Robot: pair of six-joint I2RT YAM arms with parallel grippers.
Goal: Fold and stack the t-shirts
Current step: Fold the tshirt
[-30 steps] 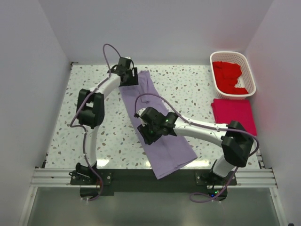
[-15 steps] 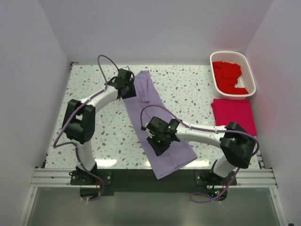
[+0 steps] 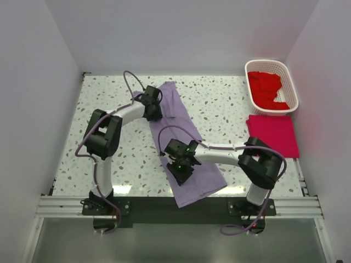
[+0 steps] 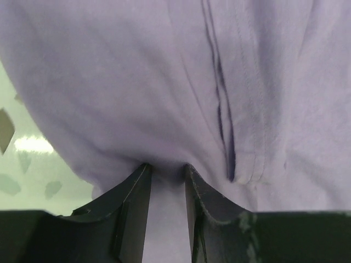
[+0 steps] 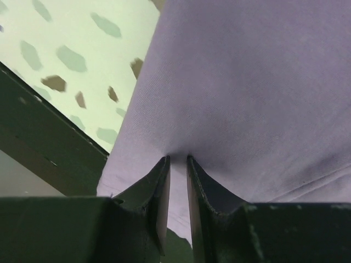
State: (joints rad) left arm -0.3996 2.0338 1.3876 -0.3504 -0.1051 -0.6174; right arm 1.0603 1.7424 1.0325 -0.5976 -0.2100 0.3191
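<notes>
Both arms have slid toward the 6 o'clock side since a second ago, and both sets of jaws have pulled in tight. The left gripper (image 3: pixel 153 107) was up by the far tip of the purple shirt (image 3: pixel 204 178), and now it sits lower down on the shirt's left edge. The right gripper (image 3: pixel 181 170) has also come closer to the near edge.

The purple shirt lies in one long strip in the middle of the table (image 3: pixel 109 98), running from about 12 o'clock down to about 5 o'clock. Its near end hangs a little over the dark front rail.

In the left wrist view, the left gripper (image 4: pixel 167 172) has its jaws close together with a little bunch of purple cloth pinched between them, beside a stitched seam. In the right wrist view, the right gripper (image 5: pixel 178 161) pinches the same shirt near its side edge, jaws almost touching.

At 2 o'clock a white basket (image 3: pixel 285 68) holds the red shirts (image 3: pixel 266 87). Just in front of it, at 3 o'clock, a pink shirt (image 3: pixel 272 134) lies folded flat
</notes>
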